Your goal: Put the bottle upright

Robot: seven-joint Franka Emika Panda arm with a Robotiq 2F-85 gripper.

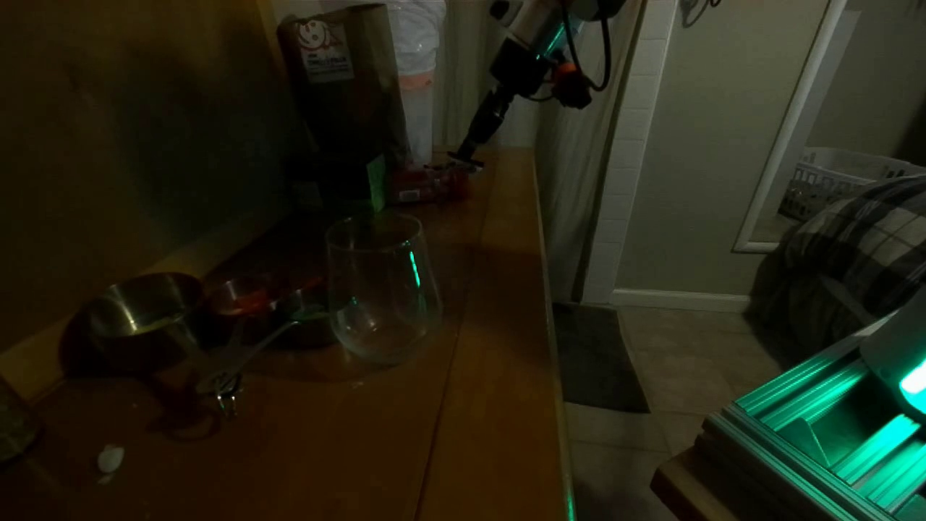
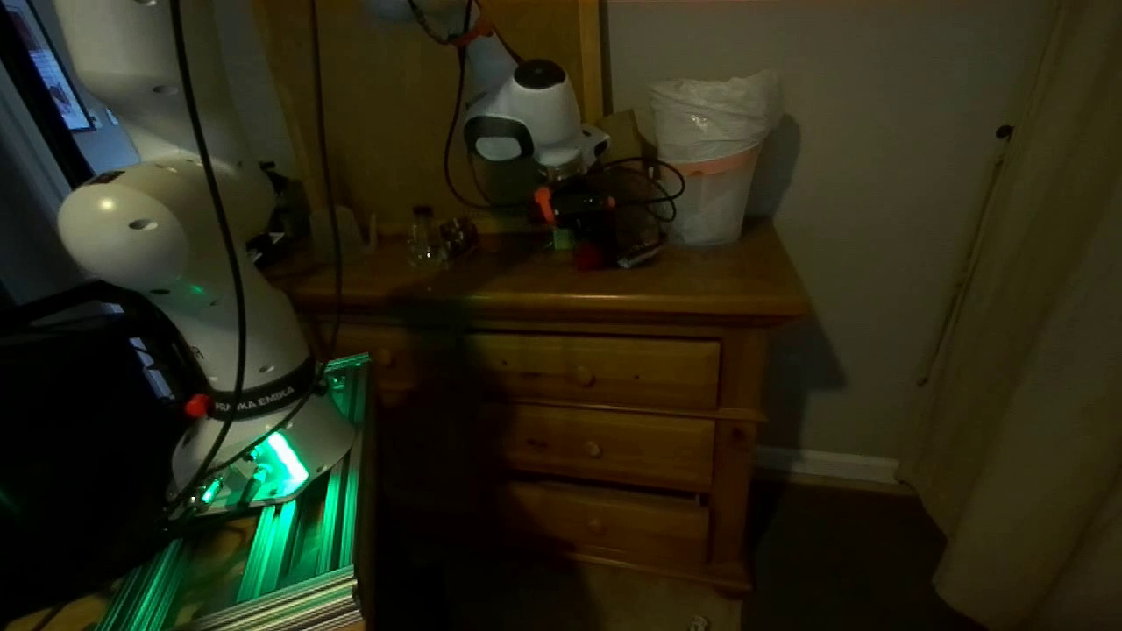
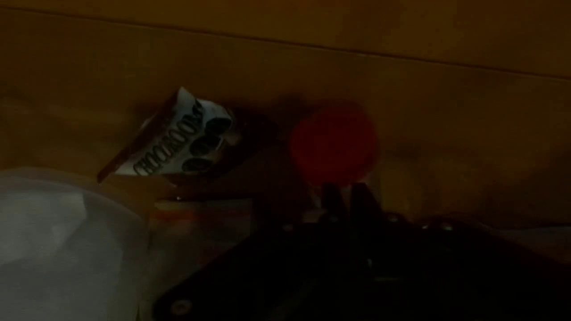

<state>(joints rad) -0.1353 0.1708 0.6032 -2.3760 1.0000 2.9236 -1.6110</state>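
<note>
Along the front edge of the dresser [image 2: 736, 276], bare wood runs from end to end above the drawers [image 2: 649, 372]; beyond that edge a gap of floor [image 1: 604, 438] parts it from the robot's stand [image 1: 767, 459]. The arm [image 2: 535, 114] reaches in over that edge, FRANKA EMIKA printed round its base. A brown bag [image 1: 354, 108] stands toward the back edge, with a sticker [image 1: 324, 58] bearing a red mark and lettering too blurred to read. Just beside it, at the dresser's end, is a lined bin [image 2: 719, 197], seen in both exterior views.

Near that end the gripper [image 3: 346, 189] points down, clenched, with only a slit between its fingers [image 3: 331, 200]. In the wrist view their tips overlap the red bottle [image 3: 334, 138]; whether they pinch any of it I cannot tell.

Well toward the opposite end stands a clear glass [image 1: 383, 297], with metal cups [image 1: 145, 318] between it and the back edge.

The bottle is near the bin's end, set back from the front edge. In an exterior view it looks low and lengthwise, as if on its side, though the dark blurs its outline.

Just beside it, toward the bin, a packet [image 3: 192, 142] reads CHOCOROOM, any further letters lost in a fold.
</note>
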